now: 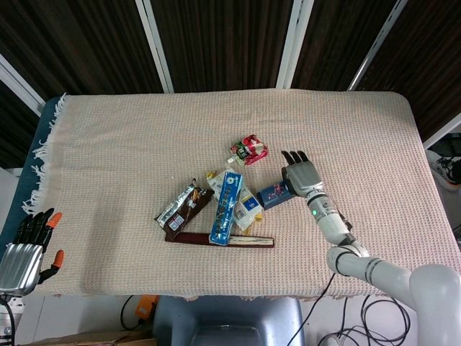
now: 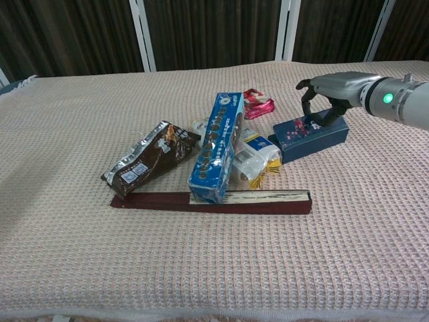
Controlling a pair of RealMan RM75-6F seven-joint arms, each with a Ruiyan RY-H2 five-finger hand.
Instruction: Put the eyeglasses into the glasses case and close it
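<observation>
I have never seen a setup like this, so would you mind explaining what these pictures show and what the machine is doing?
This is a two-armed robot with five-finger hands, steered by a person. One picture looks down from its head, the other looks forward from its chest. A cloth-covered table holds a dark blue box, a tall blue box, a brown snack bag, a red wrapper, a white and yellow packet and a long dark red strip. The right robot hand curls over the dark blue box; whether it grips is unclear. The left robot hand hangs open beside the table. I see no eyeglasses.
</observation>
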